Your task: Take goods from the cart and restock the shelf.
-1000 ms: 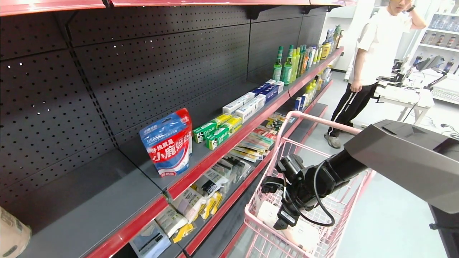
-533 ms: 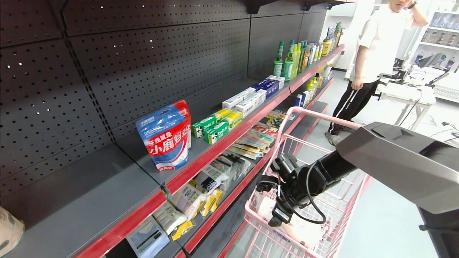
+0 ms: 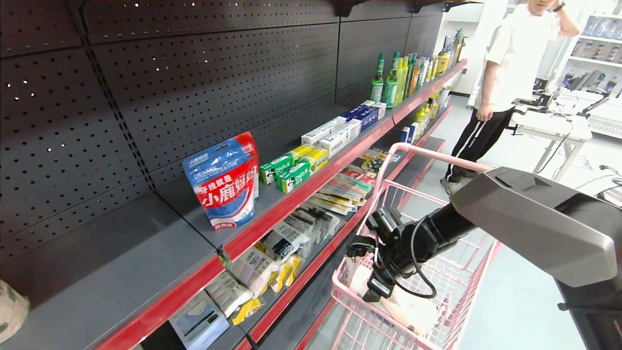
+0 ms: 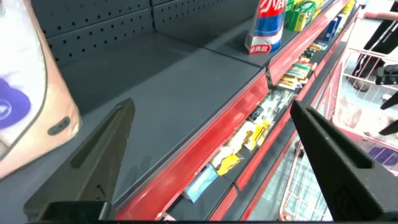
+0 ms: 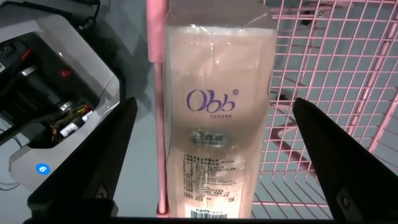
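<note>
A pale pink wrapped package lies in the pink wire cart beside the shelf. My right gripper hangs just above it inside the cart's near corner. In the right wrist view the gripper is open and the package lies lengthwise between its spread fingers, against the cart's pink rim. My left gripper is open and holds nothing above the grey shelf board. A similar pale package stands on that board close beside the gripper, the same package at the shelf's near end.
A blue-and-red pouch stands on the shelf, then toothpaste boxes and green bottles farther along. Bare grey board lies between the pouch and the near package. The lower shelf holds several packets.
The whole head picture has shifted a little, so the camera moved. My right gripper keeps its place over the package in the cart.
</note>
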